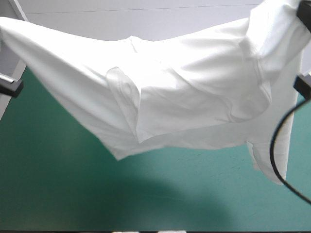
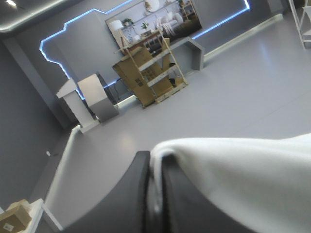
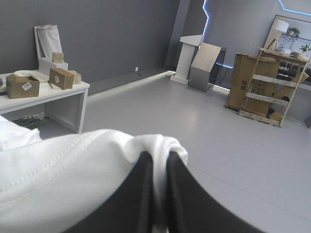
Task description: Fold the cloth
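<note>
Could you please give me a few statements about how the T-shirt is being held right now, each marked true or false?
1. The T-shirt lies spread flat on the table. False: it hangs lifted over it.
2. The left tool is shut on the T-shirt. True.
3. The right tool is open and empty. False: it is shut on the T-shirt.
4. The T-shirt hangs stretched between both tools. True.

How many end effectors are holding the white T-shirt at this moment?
2. The left end effector grips one end of the T-shirt, at the left of the table; the right end effector grips the other end, at the right. Both are shut on it.
</note>
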Available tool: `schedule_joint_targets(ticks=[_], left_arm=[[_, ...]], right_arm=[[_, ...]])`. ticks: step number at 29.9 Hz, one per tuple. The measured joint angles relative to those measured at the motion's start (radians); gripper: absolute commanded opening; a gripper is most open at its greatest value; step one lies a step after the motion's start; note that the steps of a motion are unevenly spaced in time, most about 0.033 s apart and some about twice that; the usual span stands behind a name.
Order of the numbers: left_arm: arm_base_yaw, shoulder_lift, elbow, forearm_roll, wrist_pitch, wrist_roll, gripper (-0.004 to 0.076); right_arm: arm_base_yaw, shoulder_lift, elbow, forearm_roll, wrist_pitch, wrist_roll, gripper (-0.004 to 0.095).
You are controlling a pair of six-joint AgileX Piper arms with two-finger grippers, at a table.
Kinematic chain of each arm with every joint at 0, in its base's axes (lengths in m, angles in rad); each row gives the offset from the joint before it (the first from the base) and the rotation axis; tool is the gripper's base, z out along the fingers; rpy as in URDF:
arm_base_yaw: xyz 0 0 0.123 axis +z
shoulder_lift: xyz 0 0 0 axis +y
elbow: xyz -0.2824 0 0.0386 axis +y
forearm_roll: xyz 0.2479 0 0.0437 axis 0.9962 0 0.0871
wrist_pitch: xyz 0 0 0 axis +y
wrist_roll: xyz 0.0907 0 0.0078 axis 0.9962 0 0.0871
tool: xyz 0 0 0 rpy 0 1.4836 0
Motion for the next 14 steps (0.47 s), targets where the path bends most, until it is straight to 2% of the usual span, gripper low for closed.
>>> schedule_joint_targets(ticks=[5,9,14], left_arm=[[0.001,-0.104,-0.011,0.036,0.044,-0.053,0.0019],[0.001,-0.115,-0.002,0.03,0.077,-0.065,0.0019],[0.001,-0.112,0.186,0.028,0.11,-0.105,0.0019]], right_arm=[[0.0,-0.189,0.208,0.002,0.0,0.02,0.0001],[0.0,-0.279,0.422,0.005,0.0,0.025,0.0001],[0.0,-0.286,0.772,0.04,-0.006,0.018,0.0001]])
